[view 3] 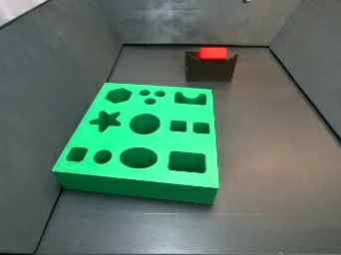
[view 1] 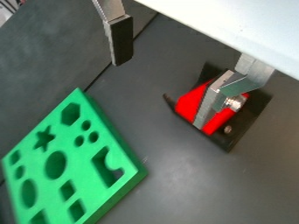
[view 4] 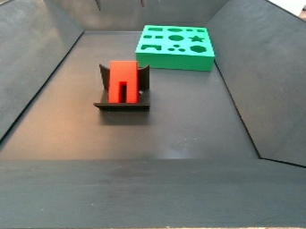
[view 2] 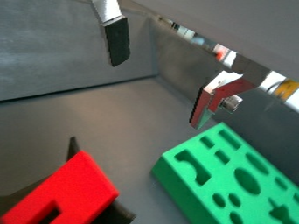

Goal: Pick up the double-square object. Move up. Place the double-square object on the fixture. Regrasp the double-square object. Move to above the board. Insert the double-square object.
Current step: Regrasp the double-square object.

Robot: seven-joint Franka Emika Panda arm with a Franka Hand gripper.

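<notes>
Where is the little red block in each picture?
Wrist view: the double-square object sits on the fixture, partly behind an end effector finger.
Wrist view: red block in a lower corner, end effector above, open.
Side view: far end.
Side view: near middle.
Shared landmark: the board.

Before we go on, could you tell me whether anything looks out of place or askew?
Nothing stands out. The red block sits on the fixture, the board lies flat and apart from it, and the gripper hangs open above, holding nothing.
</notes>
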